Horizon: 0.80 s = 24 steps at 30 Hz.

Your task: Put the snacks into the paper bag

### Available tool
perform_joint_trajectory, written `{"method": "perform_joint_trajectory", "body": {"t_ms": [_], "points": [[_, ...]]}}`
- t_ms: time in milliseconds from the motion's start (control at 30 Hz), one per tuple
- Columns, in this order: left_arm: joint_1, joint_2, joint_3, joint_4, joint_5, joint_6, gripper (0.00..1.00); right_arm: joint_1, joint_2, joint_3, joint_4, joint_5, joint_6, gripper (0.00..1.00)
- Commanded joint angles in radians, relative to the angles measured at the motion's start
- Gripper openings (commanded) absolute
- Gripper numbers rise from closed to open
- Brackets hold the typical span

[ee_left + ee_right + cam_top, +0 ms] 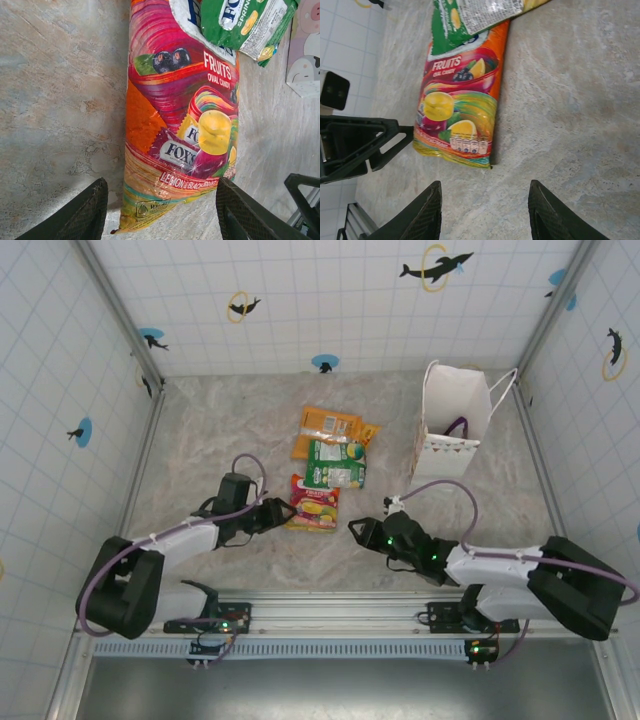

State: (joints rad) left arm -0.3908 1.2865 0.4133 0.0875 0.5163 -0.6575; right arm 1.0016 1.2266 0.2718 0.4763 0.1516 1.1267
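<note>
Red-yellow packet [313, 503]: laid flat on the table [200, 430], mid-front; its far end is overlapped by the green packet [338, 462].
Orange packets [330, 425]: behind, partly covered by the green one; their number cannot be told.
Bag [447, 453]: stood upright at back right, well apart from the packets; a purple shape [457, 427] is glimpsed inside, unidentifiable.
Left gripper [161, 187]: jaws spread, set either side of one end of the red-yellow packet; contact cannot be told.
Right gripper [482, 200]: jaws spread over bare table, nothing held.
</note>
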Motion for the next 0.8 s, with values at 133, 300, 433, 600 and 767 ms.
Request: {"method": "perform_joint_trajectory", "body": {"t_ms": [133,300,433,600,767], "points": [[0.009,0.028,-0.008,0.040,0.035,-0.002,0.59,0.005,0.128,0.052,0.146,0.044,0.047,0.48],[0.008,0.031,-0.023,0.061,0.044,-0.014,0.58,0.003,0.194,0.082,0.171,0.042,0.052,0.49],[0.010,0.038,-0.027,0.064,0.055,-0.012,0.58,0.000,0.241,0.087,0.219,0.033,0.081,0.49],[0.010,0.048,-0.035,0.081,0.062,-0.020,0.57,0.000,0.296,0.095,0.259,0.016,0.118,0.48],[0.010,0.061,-0.039,0.093,0.075,-0.025,0.56,-0.004,0.335,0.095,0.297,0.018,0.157,0.48]]}}
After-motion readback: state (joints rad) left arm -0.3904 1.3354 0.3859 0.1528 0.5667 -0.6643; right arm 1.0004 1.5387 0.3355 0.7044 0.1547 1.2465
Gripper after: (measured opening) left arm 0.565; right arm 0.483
